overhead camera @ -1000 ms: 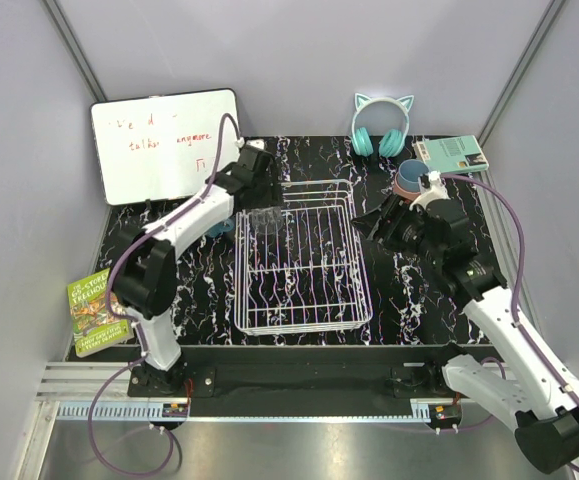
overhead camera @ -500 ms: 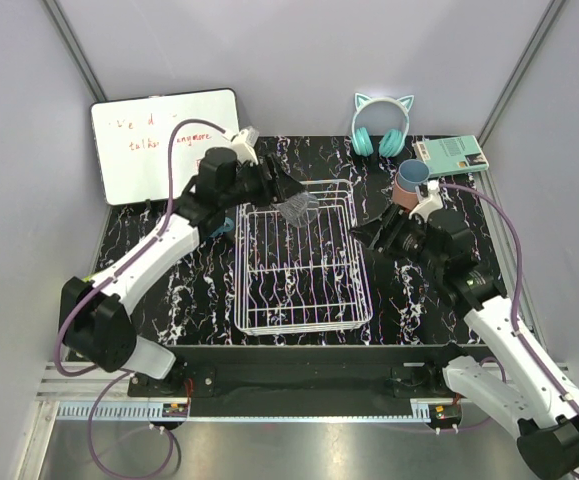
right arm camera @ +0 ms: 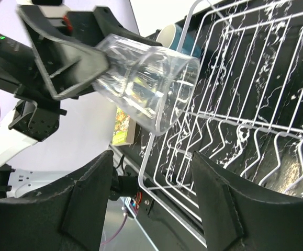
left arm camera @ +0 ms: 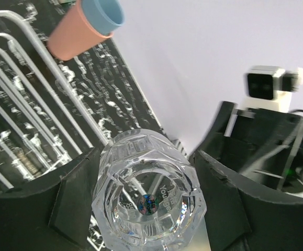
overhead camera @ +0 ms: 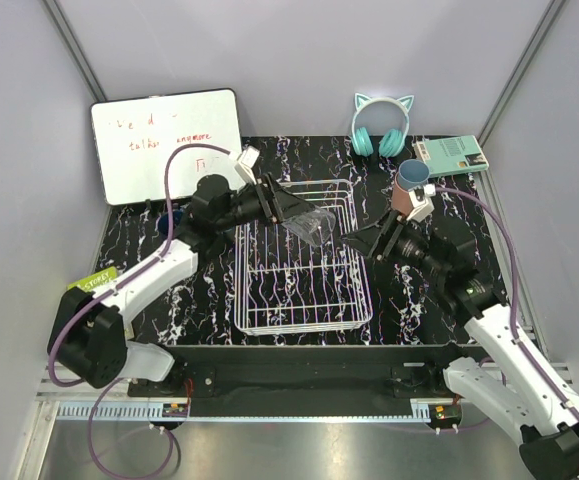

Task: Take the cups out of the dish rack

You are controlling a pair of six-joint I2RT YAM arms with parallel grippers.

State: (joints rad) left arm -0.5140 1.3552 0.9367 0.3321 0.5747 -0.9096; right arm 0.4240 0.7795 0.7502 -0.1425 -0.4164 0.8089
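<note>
A: Top external view; where is the clear glass (overhead camera: pixel 309 226)?
B: Above the dish rack (overhead camera: pixel 305 327), pinched by left tool (overhead camera: pixel 291 211); long axis points 4 o'clock toward right tool (overhead camera: pixel 380 243), spread, empty.

A desk (overhead camera: pixel 209 290) with a black top veined in white filled the middle of the overhead view, closed in by plain grey walls (overhead camera: pixel 299 60). At its far left corner a whiteboard (overhead camera: pixel 164 145) leaned tilted, with a few faint red words scrawled across it. Along the far edge stood a pair of teal headphones (overhead camera: pixel 381 125) with cat ears, upright against the wall. Just to their right, at the far right corner, a teal book (overhead camera: pixel 453 153) lay flat. At the left edge only a strip of a green paperback (overhead camera: pixel 94 281) showed, its cover lettering partly legible. A ribbed metal rail (overhead camera: pixel 69 395) ran below the near edge.
</note>
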